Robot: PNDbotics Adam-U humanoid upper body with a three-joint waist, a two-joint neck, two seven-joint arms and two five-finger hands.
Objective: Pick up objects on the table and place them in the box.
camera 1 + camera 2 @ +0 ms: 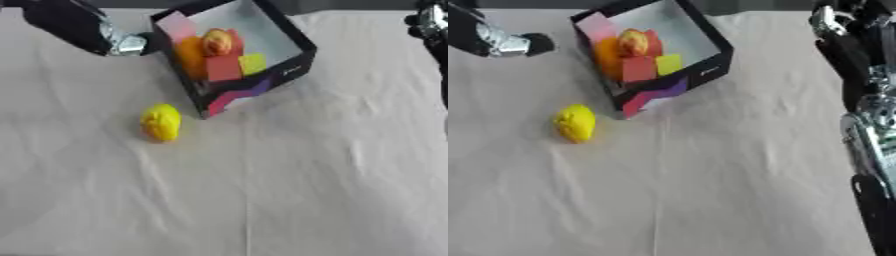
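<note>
Yellow is the one colour left loose on the pale cloth of the tabletop (289,200): a lumpy yellow object (161,122), maybe a lemon, lies just beside the near corner of the box (289,67), on its left and not touching it. That makes it, by my judgement, the last thing I have to lift.

The box sits askew with its open top facing me, so I can drop things straight in. It already holds an orange piece, a rounded orange-yellow piece on top, a red block (224,68) and a small yellow-green block (253,63), crowded toward its left wall; the right part of the floor is bare, which is where the yellow object should fit.

My left hand (131,44) hangs at the box's far left corner, close to the wall. I cannot tell how its fingers are set. My right hand (831,22) is high at the far right, well apart from everything, and there too the fingers are unclear. The left is nearer to the yellow object, so I would reach with it.
</note>
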